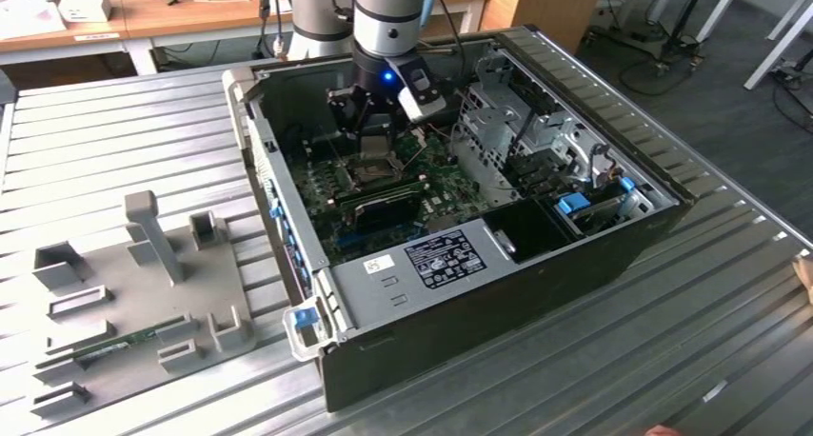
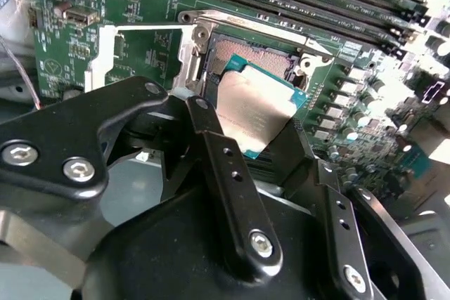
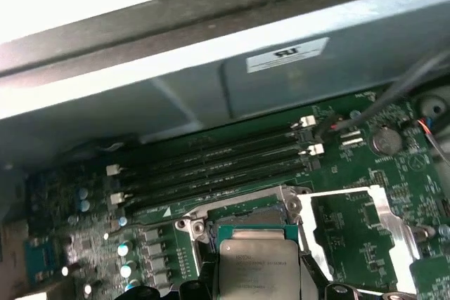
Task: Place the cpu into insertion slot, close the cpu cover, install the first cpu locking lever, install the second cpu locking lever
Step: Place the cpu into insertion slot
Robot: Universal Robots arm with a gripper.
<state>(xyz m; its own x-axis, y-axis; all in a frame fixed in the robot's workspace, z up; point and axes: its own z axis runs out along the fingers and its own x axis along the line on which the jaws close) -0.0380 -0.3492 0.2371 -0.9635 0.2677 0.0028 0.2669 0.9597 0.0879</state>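
Observation:
My gripper [image 1: 376, 133] is inside the open computer case, shut on the cpu [image 2: 256, 107], a flat square chip with a pale metal top and green edge. The chip hangs tilted just above the insertion slot [image 2: 254, 57], the dark socket with a silver rim on the green board [image 1: 372, 174]. In the first wrist view the cpu [image 3: 260, 268] sits between my fingers, over the near edge of the slot [image 3: 246, 217]. The cpu cover [image 2: 105, 50], a thin silver frame, is swung open beside the socket and lies away from it [image 3: 380, 209].
Long black memory slots [image 3: 211, 166] run beside the socket. The case wall [image 1: 261, 141] and the drive cage [image 1: 534, 141] stand close on either side. A grey fixture plate [image 1: 140, 284] with a memory stick lies on the ribbed metal table at the exterior view's left.

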